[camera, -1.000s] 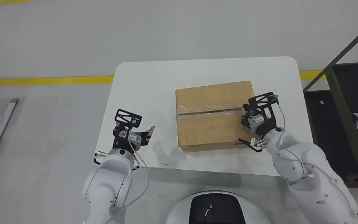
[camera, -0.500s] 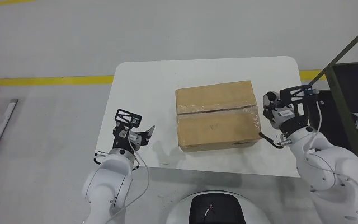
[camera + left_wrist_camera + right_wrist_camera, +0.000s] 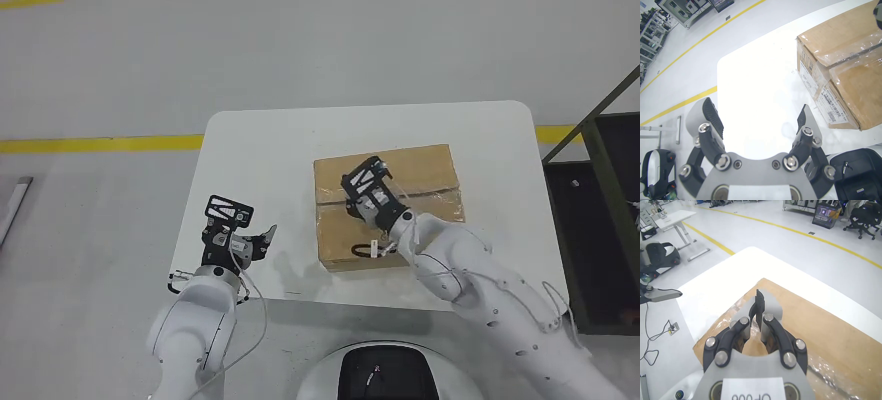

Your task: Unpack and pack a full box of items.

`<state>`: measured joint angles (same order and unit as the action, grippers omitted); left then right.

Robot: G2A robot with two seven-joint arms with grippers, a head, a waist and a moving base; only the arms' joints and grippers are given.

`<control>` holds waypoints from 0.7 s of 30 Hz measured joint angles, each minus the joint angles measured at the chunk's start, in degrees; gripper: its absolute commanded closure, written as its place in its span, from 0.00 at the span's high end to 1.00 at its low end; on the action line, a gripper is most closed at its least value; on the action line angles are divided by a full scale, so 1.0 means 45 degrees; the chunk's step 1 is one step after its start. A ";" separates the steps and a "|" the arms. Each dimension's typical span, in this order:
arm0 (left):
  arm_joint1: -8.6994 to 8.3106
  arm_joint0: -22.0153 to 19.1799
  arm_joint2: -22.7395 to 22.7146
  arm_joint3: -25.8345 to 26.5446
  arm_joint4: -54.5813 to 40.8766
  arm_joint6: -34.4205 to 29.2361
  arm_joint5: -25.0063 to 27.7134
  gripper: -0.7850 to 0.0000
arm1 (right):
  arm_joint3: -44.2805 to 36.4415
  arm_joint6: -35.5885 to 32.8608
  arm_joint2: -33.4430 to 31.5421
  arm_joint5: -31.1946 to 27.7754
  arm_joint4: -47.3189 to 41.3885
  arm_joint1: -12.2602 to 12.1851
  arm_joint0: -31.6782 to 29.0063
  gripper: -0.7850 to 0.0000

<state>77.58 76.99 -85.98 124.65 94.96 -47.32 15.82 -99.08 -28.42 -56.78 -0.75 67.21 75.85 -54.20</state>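
Note:
A closed cardboard box (image 3: 425,165) sealed with clear tape along its middle seam stands on the white table (image 3: 260,150), right of centre. My right gripper (image 3: 358,188) is above the box's left half, over the taped seam, its fingers (image 3: 758,302) shut with nothing between them. The box top (image 3: 810,323) lies just under it. My left gripper (image 3: 248,222) hangs open over bare table left of the box, empty (image 3: 755,104). The box's labelled end face (image 3: 821,89) is turned towards it, a hand's width off.
A dark metal rack (image 3: 600,200) stands beside the table's right edge. The table has bare surface behind and to the left of the box. A yellow floor line (image 3: 100,143) runs past the table's far side.
My right gripper left the box's right edge, swung out to the right, then crossed over the box to its left half. The left arm and the box stayed put.

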 measured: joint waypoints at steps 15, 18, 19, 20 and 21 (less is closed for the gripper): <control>0.0000 0.0000 0.0000 0.0000 0.0000 0.0000 0.0000 1.00 | -0.1155 -0.1101 -0.2426 0.0444 0.0763 -0.0440 -0.2325 0.00; 0.0000 0.0000 0.0000 0.0000 0.0000 0.0000 0.0000 1.00 | -0.1407 -0.1248 -0.2945 0.0459 0.0839 -0.0515 -0.2692 0.00; 0.0000 0.0000 0.0000 0.0000 0.0000 0.0000 0.0000 1.00 | -0.1495 -0.1295 -0.3146 0.0457 0.0853 -0.0543 -0.2834 0.00; 0.0000 0.0000 0.0000 0.0000 0.0000 0.0000 0.0000 1.00 | -0.1562 -0.1330 -0.3297 0.0465 0.0861 -0.0563 -0.2945 0.00; 0.0000 0.0000 0.0000 0.0000 0.0000 0.0000 0.0000 1.00 | -0.1626 -0.1360 -0.3452 0.0484 0.0873 -0.0584 -0.3059 0.00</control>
<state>77.58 76.99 -85.98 124.65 94.96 -47.32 15.82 -106.40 -34.54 -72.31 1.42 71.14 73.22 -67.97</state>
